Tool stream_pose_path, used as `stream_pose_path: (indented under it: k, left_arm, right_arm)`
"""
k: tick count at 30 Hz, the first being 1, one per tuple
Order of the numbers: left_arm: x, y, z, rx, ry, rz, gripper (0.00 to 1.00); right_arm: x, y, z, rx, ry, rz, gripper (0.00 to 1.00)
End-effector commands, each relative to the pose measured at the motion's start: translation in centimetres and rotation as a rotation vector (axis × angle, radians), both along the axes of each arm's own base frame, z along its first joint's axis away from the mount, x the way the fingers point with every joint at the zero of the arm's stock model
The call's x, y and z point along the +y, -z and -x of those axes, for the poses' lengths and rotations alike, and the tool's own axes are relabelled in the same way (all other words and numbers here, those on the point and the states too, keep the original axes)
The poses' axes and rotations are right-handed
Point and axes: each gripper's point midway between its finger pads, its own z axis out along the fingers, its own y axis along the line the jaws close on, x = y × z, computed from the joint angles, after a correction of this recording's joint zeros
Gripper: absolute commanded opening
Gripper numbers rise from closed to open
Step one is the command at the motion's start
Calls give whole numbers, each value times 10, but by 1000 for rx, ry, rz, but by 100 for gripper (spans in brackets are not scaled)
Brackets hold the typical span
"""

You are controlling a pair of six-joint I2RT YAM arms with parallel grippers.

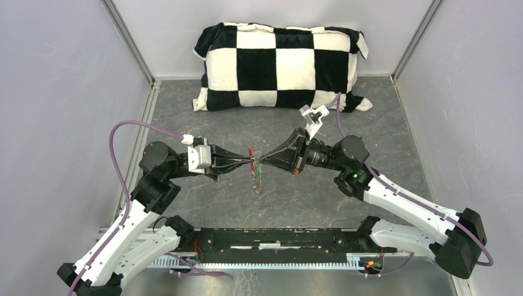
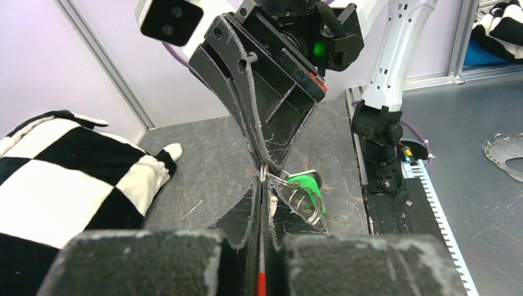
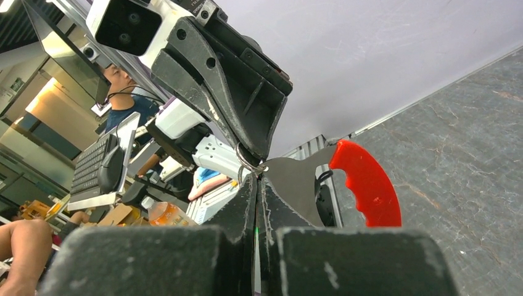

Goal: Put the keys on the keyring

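The grey table (image 1: 382, 185) carried a checkered pillow (image 1: 280, 65) at its far end. In front of the pillow's middle, well clear of it and above the tabletop, the two arms met tip to tip. The left gripper (image 1: 251, 161) reached in from the pillow's left side, its jaws clamped tight. The right gripper (image 1: 264, 163) came in from the pillow's right side, equally clenched. Both pinched the keyring (image 2: 264, 172), whose thin silver loop showed just where the two pairs of tips touched, so it hung in the air between them. Its red tag (image 3: 367, 185) stuck out on the side facing the pillow. The green key (image 2: 305, 183) hung against the ring's coils on the side away from the pillow, just beside the right gripper's tips. A flat silver metal piece (image 2: 502, 153) lay on the table farther from the pillow; what it was could not be told.
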Motion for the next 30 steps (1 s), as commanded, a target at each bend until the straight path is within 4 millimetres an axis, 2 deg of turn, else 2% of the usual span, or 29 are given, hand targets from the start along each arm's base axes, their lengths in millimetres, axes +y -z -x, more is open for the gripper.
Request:
stream_pose_path:
  k: [1, 4, 9, 13, 19, 21, 23, 26, 30]
  left_arm:
    - [2, -17, 2, -97, 0, 35, 2]
    - [1, -17, 4, -96, 11, 34, 2]
    - [1, -18, 5, -100, 19, 31, 2]
    - [1, -16, 5, -102, 21, 27, 2]
    - [1, -17, 8, -104, 29, 24, 2]
    - [2, -18, 9, -105, 34, 23, 2]
    - [1, -17, 10, -102, 39, 22, 2]
    - [1, -16, 12, -89, 51, 19, 2]
    - [-1, -17, 14, -54, 73, 22, 2]
  right_arm:
    - [-1, 1, 4, -21, -24, 23, 0]
    - [4, 4, 4, -2, -55, 40, 4]
    - [10, 1, 5, -22, -90, 78, 16]
    - [9, -12, 1, -99, -63, 112, 23]
    - [0, -15, -18, -224, 42, 234, 32]
    - [-4, -9, -27, -256, 88, 315, 35]
    - [-7, -9, -32, -300, 115, 357, 42]
    - [-12, -18, -32, -374, 125, 364, 48]
    - [-13, -39, -15, -532, 84, 230, 50]
